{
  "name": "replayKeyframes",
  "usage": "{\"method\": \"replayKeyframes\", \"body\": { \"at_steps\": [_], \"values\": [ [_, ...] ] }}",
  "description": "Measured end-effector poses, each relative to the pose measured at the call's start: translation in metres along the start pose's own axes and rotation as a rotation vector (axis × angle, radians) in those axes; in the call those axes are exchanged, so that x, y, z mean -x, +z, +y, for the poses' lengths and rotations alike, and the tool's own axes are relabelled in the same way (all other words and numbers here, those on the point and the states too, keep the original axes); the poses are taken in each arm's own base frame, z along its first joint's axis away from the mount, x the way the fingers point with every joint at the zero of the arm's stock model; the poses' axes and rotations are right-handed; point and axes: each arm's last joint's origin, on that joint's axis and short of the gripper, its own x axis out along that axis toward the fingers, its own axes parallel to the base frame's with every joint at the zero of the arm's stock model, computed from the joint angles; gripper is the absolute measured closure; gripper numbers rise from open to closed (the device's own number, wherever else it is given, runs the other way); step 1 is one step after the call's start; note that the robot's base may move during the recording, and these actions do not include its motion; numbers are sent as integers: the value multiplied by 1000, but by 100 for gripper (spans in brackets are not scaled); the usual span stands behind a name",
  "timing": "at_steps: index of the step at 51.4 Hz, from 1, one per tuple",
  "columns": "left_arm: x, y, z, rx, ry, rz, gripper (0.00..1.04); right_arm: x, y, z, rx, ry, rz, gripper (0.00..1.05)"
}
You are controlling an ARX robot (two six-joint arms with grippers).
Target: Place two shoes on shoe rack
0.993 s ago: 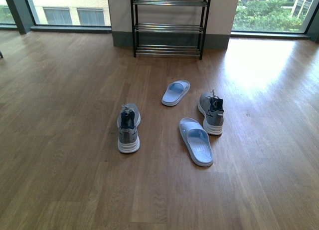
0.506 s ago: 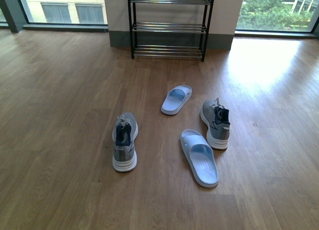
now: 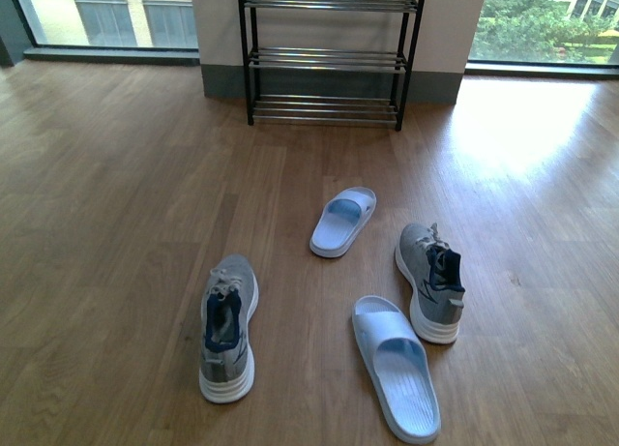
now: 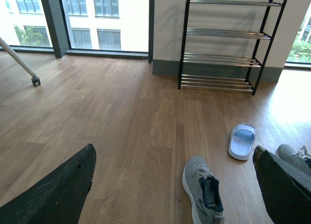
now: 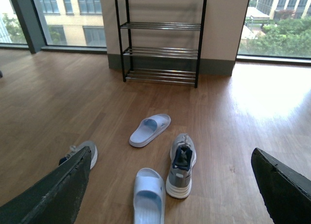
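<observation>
Wooden floor [image 3: 116, 223] is seen throughout, sunlit at the right. Nearest, the left jaws and the right jaws are shown spread wide and empty in the wrist views. The left sneaker [image 3: 228, 328] and the right sneaker [image 3: 432, 282] are set on the floor, well apart, toes pointed away. A near slide [image 3: 397, 366] is laid just beside the right sneaker, so a grip across the heel collar is probably safest. A far slide [image 3: 342, 221] is met next. Open floor is left up to the shoe rack [image 3: 327, 57], whose visible shelves are bare.
</observation>
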Motion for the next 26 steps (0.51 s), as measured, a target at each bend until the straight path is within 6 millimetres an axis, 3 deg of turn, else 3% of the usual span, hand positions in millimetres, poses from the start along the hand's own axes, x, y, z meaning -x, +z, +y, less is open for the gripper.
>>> {"method": "replayKeyframes", "body": {
  "at_steps": [22, 26],
  "values": [
    [0, 0, 0, 0, 0, 0, 9, 0, 0, 0, 0, -1, 1, 9],
    [0, -4, 0, 110, 61, 97, 9, 0, 0, 0, 0, 0, 2, 9]
  ]
}}
